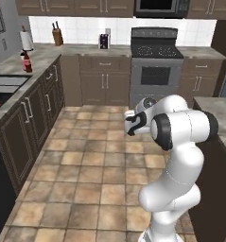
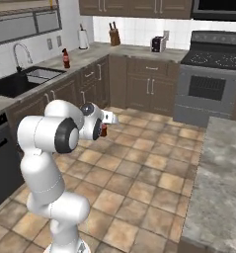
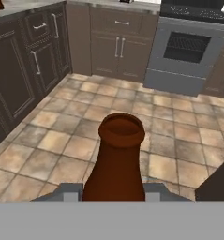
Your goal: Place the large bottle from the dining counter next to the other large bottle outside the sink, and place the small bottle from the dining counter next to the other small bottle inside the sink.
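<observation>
One brown bottle (image 3: 115,164) is being carried over the tiled floor, with the gripper (image 3: 114,191) pinching its body from both sides. It is probably rigid, smooth and a bit slippery, so holding the wide body looks safer than the neck. Another bottle (image 1: 26,62) is standing beside the sink (image 1: 3,85); its label is not readable.

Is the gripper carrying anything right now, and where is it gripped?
Yes: the gripper is shut on a brown bottle, fingers on its upper body; which bottle cannot be told.
</observation>
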Tool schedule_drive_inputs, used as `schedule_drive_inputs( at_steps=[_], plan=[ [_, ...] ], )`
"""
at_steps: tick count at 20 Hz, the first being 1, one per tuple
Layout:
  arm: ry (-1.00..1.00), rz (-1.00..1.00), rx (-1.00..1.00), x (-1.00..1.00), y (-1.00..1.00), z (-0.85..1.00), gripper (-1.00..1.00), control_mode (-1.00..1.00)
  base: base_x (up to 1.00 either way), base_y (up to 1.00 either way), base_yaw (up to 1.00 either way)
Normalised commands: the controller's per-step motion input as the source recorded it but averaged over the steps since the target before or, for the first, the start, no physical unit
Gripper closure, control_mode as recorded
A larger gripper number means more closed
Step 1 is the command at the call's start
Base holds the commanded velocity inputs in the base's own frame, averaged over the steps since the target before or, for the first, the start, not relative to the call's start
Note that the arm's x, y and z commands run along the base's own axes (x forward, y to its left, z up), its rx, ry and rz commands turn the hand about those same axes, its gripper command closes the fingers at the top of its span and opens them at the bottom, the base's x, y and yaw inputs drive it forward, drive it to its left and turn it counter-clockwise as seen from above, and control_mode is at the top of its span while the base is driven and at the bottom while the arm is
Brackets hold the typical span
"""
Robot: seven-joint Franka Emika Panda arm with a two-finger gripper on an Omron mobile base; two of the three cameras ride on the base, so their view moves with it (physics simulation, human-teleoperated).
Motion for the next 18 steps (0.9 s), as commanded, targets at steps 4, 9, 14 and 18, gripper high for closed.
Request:
schedule_drive_inputs(
  at_steps=[4,9,14,18],
  plan=[
    [0.00,0.00,0.00,0.00,0.00,0.00,1.00,1.00,0.63,0.44,0.19],
    [0.00,0.00,0.00,0.00,0.00,0.00,1.00,1.00,0.59,0.55,0.17],
    [0.00,0.00,0.00,0.00,0.00,0.00,1.00,1.00,0.58,0.32,0.21],
    [0.00,0.00,0.00,0.00,0.00,0.00,1.00,1.00,0.69,0.18,0.26]
  ],
)
